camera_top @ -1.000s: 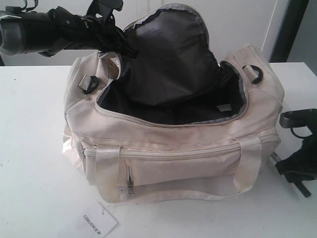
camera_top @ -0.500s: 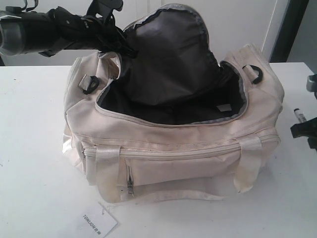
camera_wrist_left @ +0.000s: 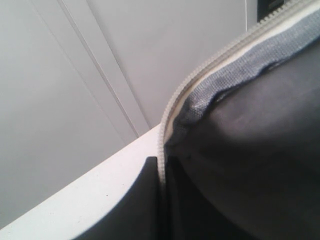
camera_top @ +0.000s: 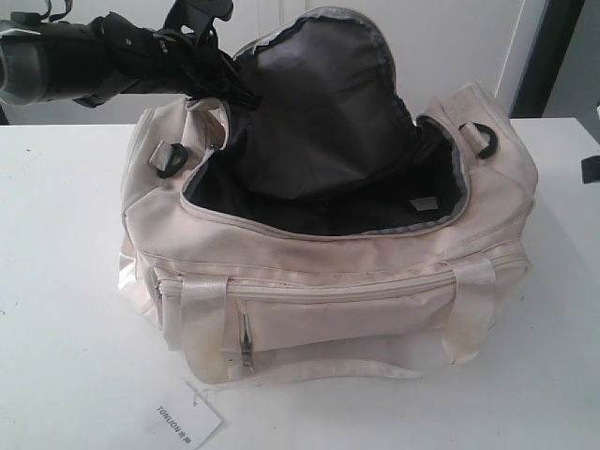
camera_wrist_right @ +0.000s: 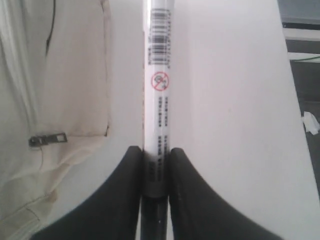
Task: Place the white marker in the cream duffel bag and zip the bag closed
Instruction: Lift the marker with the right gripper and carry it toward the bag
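Note:
The cream duffel bag (camera_top: 328, 291) lies on the white table with its top wide open and the dark lining showing. My left gripper (camera_top: 223, 82) is shut on the zipper edge (camera_wrist_left: 167, 125) of the raised flap and holds it up at the back left. In the left wrist view the gripper (camera_wrist_left: 162, 165) pinches that zipper tape between its dark fingers (camera_wrist_left: 142, 200). My right gripper (camera_wrist_right: 156, 152) is shut on the white marker (camera_wrist_right: 160, 75), which points away along the table beside the bag's end (camera_wrist_right: 70, 75). The exterior view shows no marker, only a dark bit of the right arm (camera_top: 591, 169).
A white "TONLION" tag (camera_top: 183, 419) lies on the table (camera_top: 56, 281) in front of the bag. A black ring (camera_top: 483, 139) sits at the bag's right end. A small side-pocket zipper pull (camera_wrist_right: 47, 140) shows near the marker. White wall panels stand behind.
My right gripper has lifted from the table beside the bag's right end and moved off the exterior view's right edge with the marker. The left gripper still holds the flap.

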`<state>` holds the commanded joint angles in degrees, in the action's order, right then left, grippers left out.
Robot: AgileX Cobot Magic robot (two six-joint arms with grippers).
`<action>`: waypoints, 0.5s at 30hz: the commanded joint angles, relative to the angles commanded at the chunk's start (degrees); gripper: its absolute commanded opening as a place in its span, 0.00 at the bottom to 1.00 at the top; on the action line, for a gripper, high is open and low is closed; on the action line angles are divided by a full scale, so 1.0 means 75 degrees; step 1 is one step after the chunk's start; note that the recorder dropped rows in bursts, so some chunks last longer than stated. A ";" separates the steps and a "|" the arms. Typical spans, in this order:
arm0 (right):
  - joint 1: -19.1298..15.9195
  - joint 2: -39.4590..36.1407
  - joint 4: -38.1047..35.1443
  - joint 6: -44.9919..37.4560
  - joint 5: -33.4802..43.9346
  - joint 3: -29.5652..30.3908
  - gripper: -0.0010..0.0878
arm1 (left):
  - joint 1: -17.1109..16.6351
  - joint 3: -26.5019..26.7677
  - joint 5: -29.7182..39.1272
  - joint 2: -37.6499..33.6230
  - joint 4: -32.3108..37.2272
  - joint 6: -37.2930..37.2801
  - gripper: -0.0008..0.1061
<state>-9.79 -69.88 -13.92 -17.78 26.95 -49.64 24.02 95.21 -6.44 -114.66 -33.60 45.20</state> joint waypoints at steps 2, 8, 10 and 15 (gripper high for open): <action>0.0000 0.0134 -0.0100 -0.0057 0.0000 0.0000 0.01 | 0.0000 0.0000 0.0000 0.0000 0.0000 0.0000 0.01; 0.0159 0.0258 -0.2122 -0.2543 -0.0048 0.0000 0.01 | 0.0000 0.0000 0.0000 0.0000 0.0000 0.0000 0.01; 0.0506 0.0258 -0.2559 -0.3392 -0.0063 0.0000 0.01 | 0.0000 0.0000 0.0000 0.0000 0.0000 0.0000 0.01; 0.1601 0.0258 -0.2728 -0.4843 -0.0622 0.0000 0.01 | 0.0000 0.0000 0.0000 0.0000 0.0000 0.0000 0.01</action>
<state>2.21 -67.94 -34.38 -54.11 22.29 -49.64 24.02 95.21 -6.44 -114.66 -33.60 45.20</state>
